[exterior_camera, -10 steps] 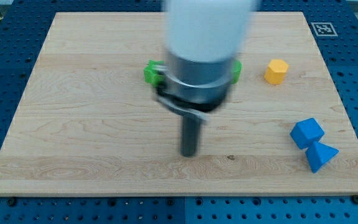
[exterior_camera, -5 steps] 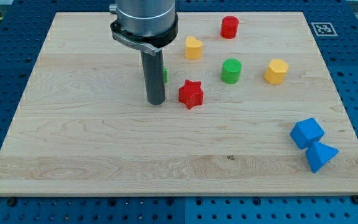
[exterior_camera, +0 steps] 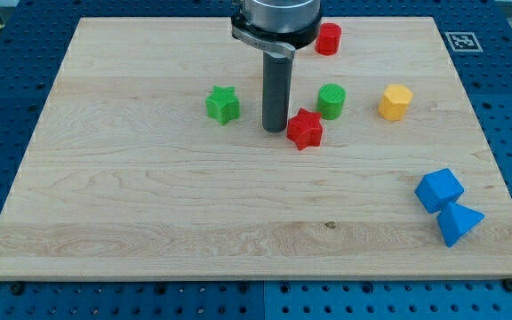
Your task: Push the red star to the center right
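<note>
Camera view: my tip (exterior_camera: 276,130) rests on the wooden board (exterior_camera: 132,213) just upper-left of the red star (exterior_camera: 305,129), touching or nearly touching its left edge; the rod carries no hand, so there is nothing to open or close. The red star lies a little above the frame's middle, with the green cylinder (exterior_camera: 331,101) close at its upper right and the yellow hexagonal block (exterior_camera: 396,101) farther right along that line. A green star (exterior_camera: 223,104) sits left of the rod, a red cylinder (exterior_camera: 328,38) near the top edge. Two blue blocks, one (exterior_camera: 438,189) above the other (exterior_camera: 459,221), touch at lower right. Count: two red, two green, two blue, two yellow, one hidden behind the arm. The arm's housing (exterior_camera: 274,18) hides part of the board's top.
</note>
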Action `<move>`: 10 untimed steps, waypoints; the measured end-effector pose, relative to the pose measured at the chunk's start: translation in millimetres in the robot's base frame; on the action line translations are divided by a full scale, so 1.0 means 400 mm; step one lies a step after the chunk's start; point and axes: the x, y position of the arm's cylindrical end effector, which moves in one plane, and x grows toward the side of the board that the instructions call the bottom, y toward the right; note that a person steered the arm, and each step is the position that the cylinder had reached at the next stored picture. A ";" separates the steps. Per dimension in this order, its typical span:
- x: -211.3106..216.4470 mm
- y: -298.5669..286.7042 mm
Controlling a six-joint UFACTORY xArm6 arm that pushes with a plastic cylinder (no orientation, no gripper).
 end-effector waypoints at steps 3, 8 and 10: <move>0.065 0.106; 0.157 0.185; 0.157 0.204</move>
